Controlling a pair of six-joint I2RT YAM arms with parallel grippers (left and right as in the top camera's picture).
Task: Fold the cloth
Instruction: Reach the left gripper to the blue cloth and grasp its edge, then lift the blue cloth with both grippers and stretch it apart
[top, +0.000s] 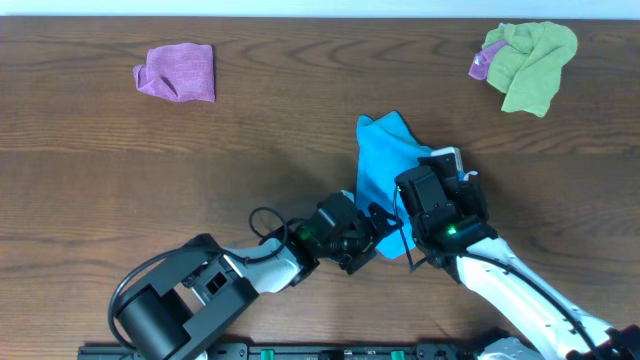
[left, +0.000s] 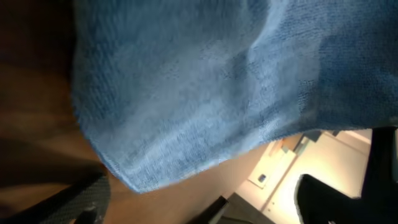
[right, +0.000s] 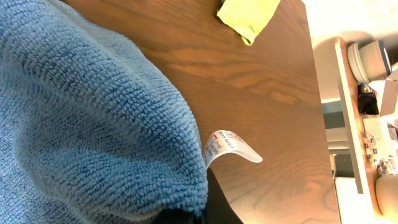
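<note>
The blue cloth lies bunched on the table just right of centre. Its near end is lifted between my two grippers. My right gripper is on the cloth's right edge. In the right wrist view the blue cloth fills the left side and wraps over my black finger, with a white label sticking out; the jaws are shut on it. My left gripper is at the cloth's near edge. In the left wrist view the cloth hangs over the jaws, which look spread apart.
A crumpled purple cloth lies at the far left. A green cloth with a purple one tucked in lies at the far right; the green one also shows in the right wrist view. The table's right edge is near.
</note>
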